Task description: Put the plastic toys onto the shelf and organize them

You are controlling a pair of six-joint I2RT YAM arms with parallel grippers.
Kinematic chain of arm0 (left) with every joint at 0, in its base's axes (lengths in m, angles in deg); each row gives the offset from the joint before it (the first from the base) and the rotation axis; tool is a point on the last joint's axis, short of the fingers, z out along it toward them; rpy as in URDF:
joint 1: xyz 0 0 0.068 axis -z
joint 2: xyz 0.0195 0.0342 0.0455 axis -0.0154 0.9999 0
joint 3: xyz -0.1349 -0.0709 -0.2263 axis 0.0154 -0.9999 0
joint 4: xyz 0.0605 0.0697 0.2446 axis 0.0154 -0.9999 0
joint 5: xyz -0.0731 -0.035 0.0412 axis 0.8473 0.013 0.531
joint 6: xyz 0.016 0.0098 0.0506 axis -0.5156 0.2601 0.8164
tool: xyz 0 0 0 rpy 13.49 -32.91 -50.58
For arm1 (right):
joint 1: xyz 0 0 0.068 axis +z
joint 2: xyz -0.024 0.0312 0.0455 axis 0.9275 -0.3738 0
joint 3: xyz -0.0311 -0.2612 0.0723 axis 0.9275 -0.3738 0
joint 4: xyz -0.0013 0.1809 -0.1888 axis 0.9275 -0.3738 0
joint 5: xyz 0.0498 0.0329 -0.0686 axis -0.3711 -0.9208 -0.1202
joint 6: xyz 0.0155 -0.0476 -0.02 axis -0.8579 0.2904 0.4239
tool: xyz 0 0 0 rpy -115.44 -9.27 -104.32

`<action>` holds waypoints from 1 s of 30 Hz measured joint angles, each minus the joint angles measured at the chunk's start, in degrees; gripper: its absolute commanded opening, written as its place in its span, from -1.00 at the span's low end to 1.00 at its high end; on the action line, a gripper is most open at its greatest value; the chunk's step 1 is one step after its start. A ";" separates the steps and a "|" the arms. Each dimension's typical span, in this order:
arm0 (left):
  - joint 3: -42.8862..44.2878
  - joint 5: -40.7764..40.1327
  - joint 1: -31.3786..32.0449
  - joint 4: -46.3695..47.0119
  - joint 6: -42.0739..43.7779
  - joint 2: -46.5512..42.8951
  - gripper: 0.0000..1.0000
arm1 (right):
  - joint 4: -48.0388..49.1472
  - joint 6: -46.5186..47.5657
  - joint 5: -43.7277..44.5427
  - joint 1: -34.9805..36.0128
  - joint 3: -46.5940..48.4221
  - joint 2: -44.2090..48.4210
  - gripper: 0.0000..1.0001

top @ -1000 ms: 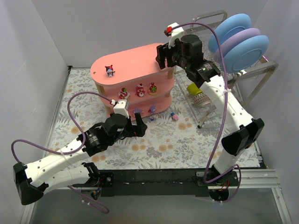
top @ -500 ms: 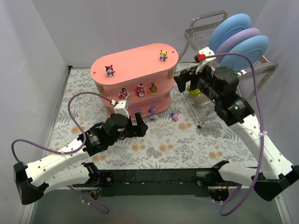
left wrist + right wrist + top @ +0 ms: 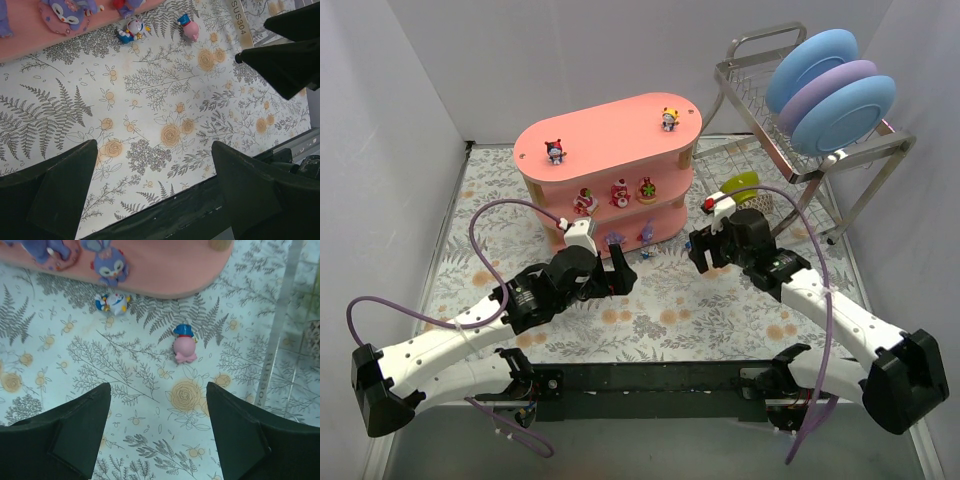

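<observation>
The salmon-pink shelf [image 3: 610, 140] stands at the back. A red-hatted toy [image 3: 555, 151] and a yellow-hatted toy [image 3: 669, 118] stand on its top board. Three red-pink toys [image 3: 619, 193] are on the middle board, and two purple toys [image 3: 613, 238] [image 3: 107, 262] on the bottom one. A pink toy with a blue hat [image 3: 184, 347] [image 3: 189, 29] and a blue-white toy [image 3: 114, 303] [image 3: 131, 31] lie on the mat by the shelf's front edge. My right gripper [image 3: 705, 250] [image 3: 158, 390] is open and empty, just above and near of the pink toy. My left gripper [image 3: 615, 275] [image 3: 154, 150] is open and empty over the mat.
A wire dish rack [image 3: 770, 140] with blue and purple plates [image 3: 830, 80] stands at the back right, a green bowl [image 3: 740, 185] under it. Its metal base bar [image 3: 280, 330] runs right of the pink toy. White walls enclose the floral mat [image 3: 660, 310].
My right arm has left the shelf top, where the yellow-hatted toy now stands, and swung down to the mat by the shelf's right end. My left arm has barely moved.
</observation>
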 measured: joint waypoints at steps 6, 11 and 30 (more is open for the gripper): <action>-0.83 0.17 0.00 -0.09 -0.96 -0.04 0.97 | 6.51 0.13 0.59 0.04 -2.60 -9.16 0.63; -0.98 0.46 0.00 -0.13 -1.31 -0.04 0.96 | 11.23 0.42 2.34 0.04 -2.86 -16.79 0.54; -2.03 1.66 0.00 -0.09 -1.70 0.15 0.96 | 18.27 2.29 6.93 0.04 -1.22 -30.73 0.08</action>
